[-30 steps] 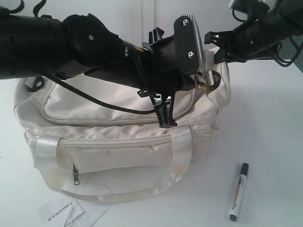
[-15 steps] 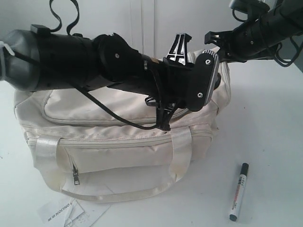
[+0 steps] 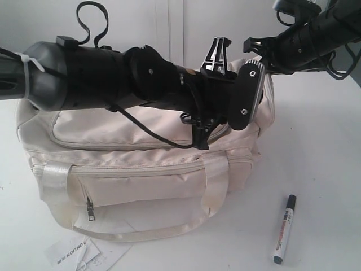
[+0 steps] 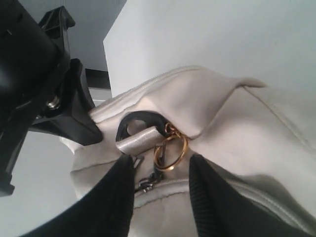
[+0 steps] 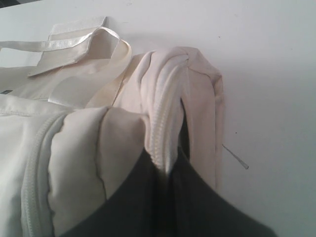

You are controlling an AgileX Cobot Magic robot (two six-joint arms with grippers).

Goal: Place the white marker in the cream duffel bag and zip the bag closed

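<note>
The cream duffel bag (image 3: 141, 186) sits mid-table with its curved top zip closed. My left arm (image 3: 141, 84) reaches across the bag's top to its right end. In the left wrist view my left gripper (image 4: 160, 165) is open. Its black fingers (image 4: 116, 197) straddle a gold ring (image 4: 171, 152) and the dark zip pull (image 4: 146, 183) without gripping them. My right gripper (image 3: 262, 55) is shut on a fold of the bag's end (image 5: 165, 148), pinching the zip seam. The white marker (image 3: 285, 228) lies on the table, right of the bag and untouched.
A printed paper tag (image 3: 79, 252) lies on the white table (image 3: 316, 147) at the bag's front left corner. The bag's front pocket is zipped, with its pull (image 3: 89, 210) at the left. A thin sliver (image 5: 236, 157) lies on the table beside the bag's end.
My left gripper has stayed open, and its wrist has rolled and moved slightly right along the bag's top. The right gripper, bag and marker stay put.
</note>
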